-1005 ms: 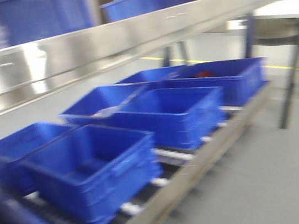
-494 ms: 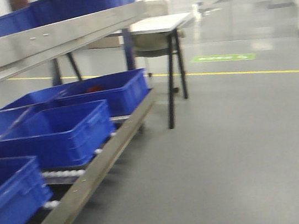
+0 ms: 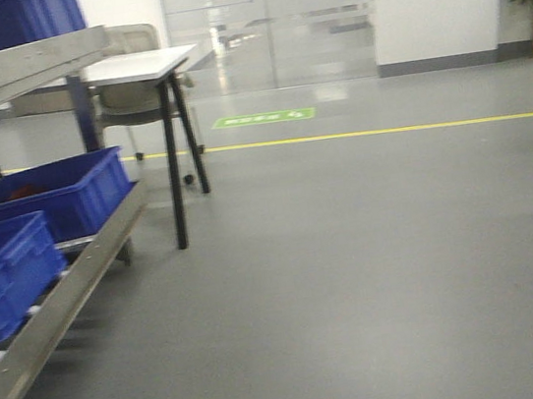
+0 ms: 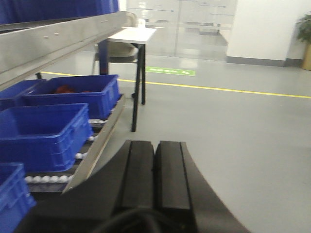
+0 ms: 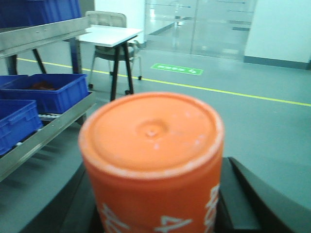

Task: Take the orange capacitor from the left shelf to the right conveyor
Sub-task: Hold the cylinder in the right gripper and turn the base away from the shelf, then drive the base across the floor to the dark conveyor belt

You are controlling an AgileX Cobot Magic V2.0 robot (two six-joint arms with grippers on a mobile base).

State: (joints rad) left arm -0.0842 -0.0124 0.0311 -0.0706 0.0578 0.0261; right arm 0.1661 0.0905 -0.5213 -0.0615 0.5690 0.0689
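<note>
Right fingers (image 5: 248, 194) pinch orange capacitor (image 5: 150, 160); left fingers (image 4: 138, 174) pressed together, shelf (image 4: 58, 43) at left

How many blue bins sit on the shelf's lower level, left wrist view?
4: far bin with red contents, bin left of it, middle bin, bin cut off bottom left. Others may be hidden.

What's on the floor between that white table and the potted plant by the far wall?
Nothing stands there: the front view shows bare grey floor, crossed by a yellow line, with a green marking near the table.
</note>
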